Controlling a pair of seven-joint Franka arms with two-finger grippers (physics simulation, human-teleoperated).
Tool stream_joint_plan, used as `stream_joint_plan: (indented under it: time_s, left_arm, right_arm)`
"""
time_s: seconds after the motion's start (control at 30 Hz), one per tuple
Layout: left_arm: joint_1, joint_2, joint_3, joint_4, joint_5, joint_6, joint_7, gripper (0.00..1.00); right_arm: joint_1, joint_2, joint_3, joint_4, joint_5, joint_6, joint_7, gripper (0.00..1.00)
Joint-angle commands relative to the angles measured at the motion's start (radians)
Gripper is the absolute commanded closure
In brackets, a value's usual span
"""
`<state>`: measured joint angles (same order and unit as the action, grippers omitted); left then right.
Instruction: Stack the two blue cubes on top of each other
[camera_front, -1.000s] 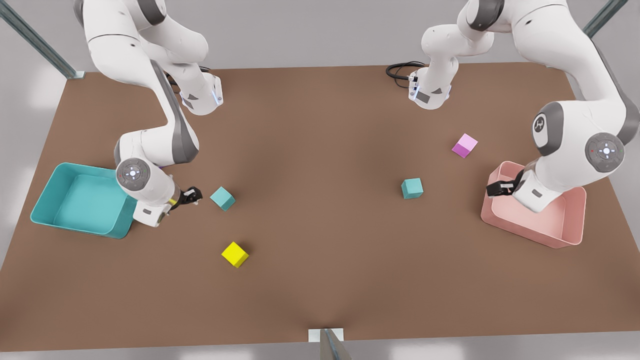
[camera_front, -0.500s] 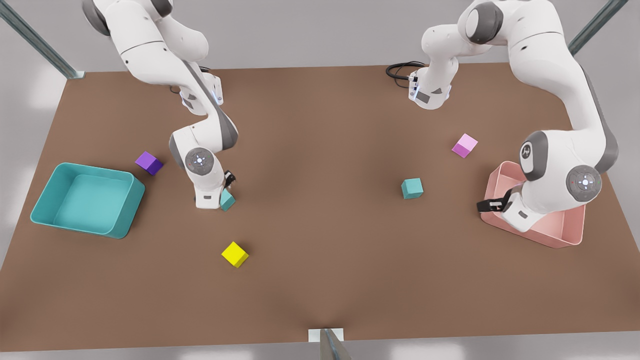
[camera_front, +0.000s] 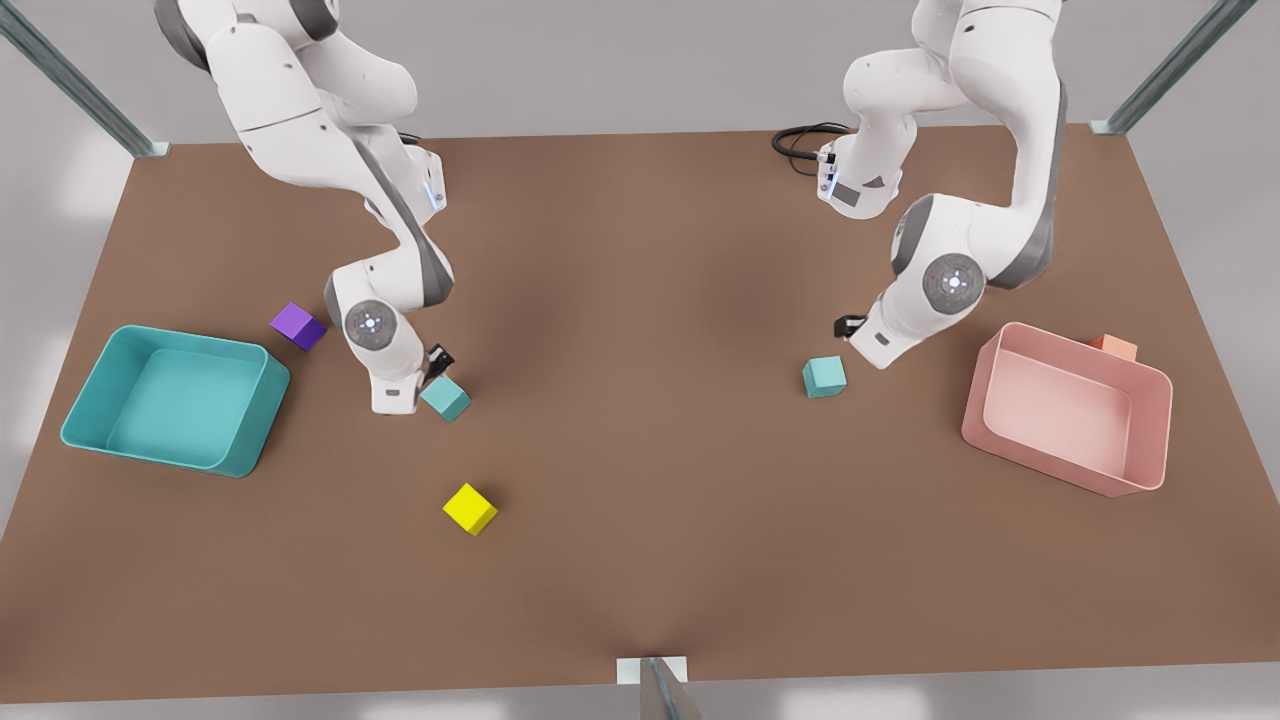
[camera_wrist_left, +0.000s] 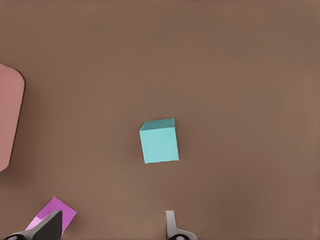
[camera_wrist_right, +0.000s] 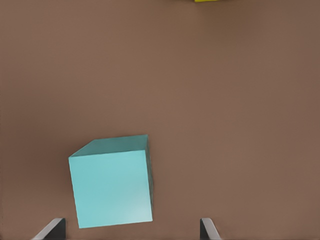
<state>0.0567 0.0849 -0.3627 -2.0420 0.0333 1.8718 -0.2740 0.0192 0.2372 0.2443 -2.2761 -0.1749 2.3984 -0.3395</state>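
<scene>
Swung over, left gripper (camera_front: 850, 326) hovers spread beside its blue cube (camera_front: 824, 376).

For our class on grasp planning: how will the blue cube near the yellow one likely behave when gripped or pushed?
The blue cube has flat faces and sharp edges, so it should probably slide rather than roll. It looks rigid and plain, likely holding shape between the right gripper, whose open fingers are still short of it. Its matte finish suggests little slipping.

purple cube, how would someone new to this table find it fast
Start at the big teal tray at the front view's left edge of the brown table. Just past its far right corner sits the purple cube. It is the darkest cube there, deep violet where the nearby cube is teal.
</scene>
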Motion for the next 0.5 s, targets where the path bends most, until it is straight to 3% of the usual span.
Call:
stream_joint_plan:
  time_s: [0.0,0.17,0.23,0.47]
  left_arm:
    - [-0.012,0.024,-0.004,0.009,0.004,0.121,-0.347,0.0]
    - [-0.017,0.052,-0.004,0.028,0.005,0.112,-0.326,0.0]
    - [-0.028,0.273,-0.005,0.379,0.005,-0.215,-0.251,0.0]
    - [-0.031,0.257,-0.009,0.35,0.016,-0.212,-0.252,0.0]
  right_arm:
    - [0.001,0.004,-0.002,-0.014,0.071,0.035,0.022,0.0]
    - [-0.001,0.028,0.0,-0.036,0.137,0.053,0.02,0.0]
    - [-0.002,0.045,0.0,-0.053,0.137,0.107,0.02,0.0]
    - [0.002,0.068,0.003,-0.053,0.138,0.133,0.02,0.0]
